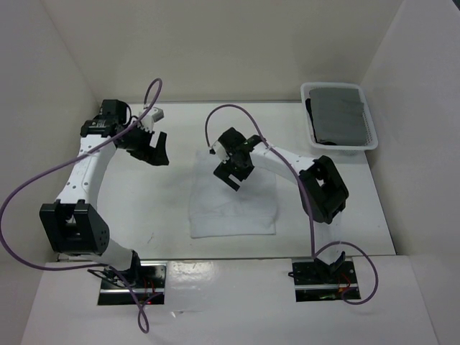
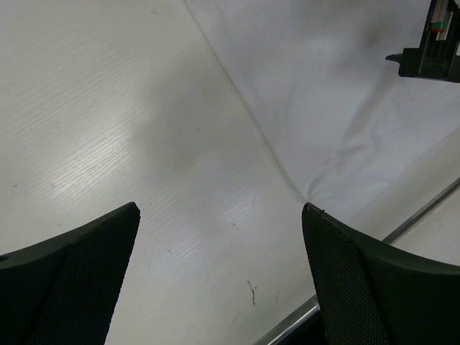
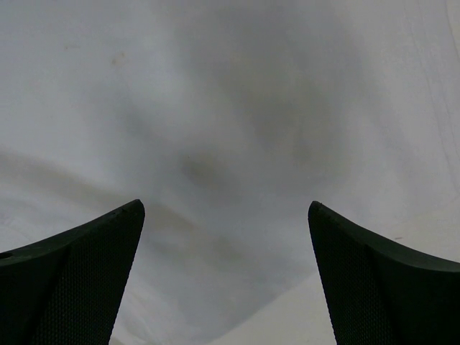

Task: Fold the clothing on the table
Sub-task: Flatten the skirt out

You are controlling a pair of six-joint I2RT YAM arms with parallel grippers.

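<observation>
The white clothing point(image 1: 233, 205) lies flat on the table point(image 1: 144, 215) as a roughly rectangular folded piece, slightly wrinkled. My right gripper point(image 1: 233, 172) hangs open just above its far part; in the right wrist view the fabric point(image 3: 230, 129) fills the space between the spread fingers point(image 3: 79, 273). Off to the left of the clothing, my left gripper point(image 1: 154, 149) stands open over bare table. The left wrist view shows the clothing's edge and corner point(image 2: 309, 108) ahead of the gripper point(image 2: 219, 244), with nothing between its fingers.
A small white basket point(image 1: 339, 118) holding dark grey cloth point(image 1: 341, 113) stands at the far right corner. White walls enclose the table on three sides. A metal rail point(image 2: 424, 208) runs along the table edge. Purple cables loop over both arms.
</observation>
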